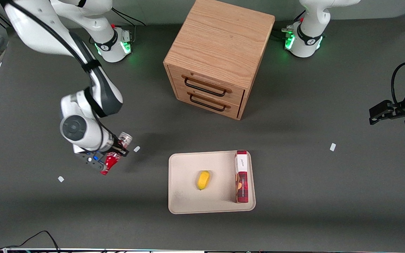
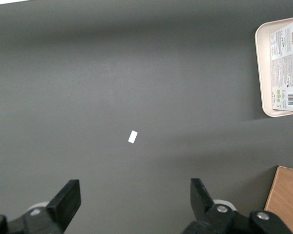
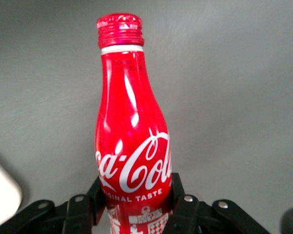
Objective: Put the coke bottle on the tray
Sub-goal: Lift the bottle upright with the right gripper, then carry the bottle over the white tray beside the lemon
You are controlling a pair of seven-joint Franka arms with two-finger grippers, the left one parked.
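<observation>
My right gripper (image 1: 114, 154) is shut on the coke bottle (image 1: 113, 160), a slim red bottle with white script lettering. It holds the bottle tilted above the table, toward the working arm's end, well apart from the tray. In the right wrist view the bottle (image 3: 129, 141) sits between the two fingers (image 3: 183, 204), which press on its wide body, with its red cap pointing away from the gripper (image 3: 136, 204). The cream tray (image 1: 185, 196) lies near the front edge of the table, in front of the wooden drawer cabinet.
On the tray lie a yellow banana (image 1: 203, 180) and a red snack box (image 1: 241, 176). A wooden drawer cabinet (image 1: 220, 56) stands farther from the front camera than the tray. Small white tags (image 1: 136, 149) lie on the dark table.
</observation>
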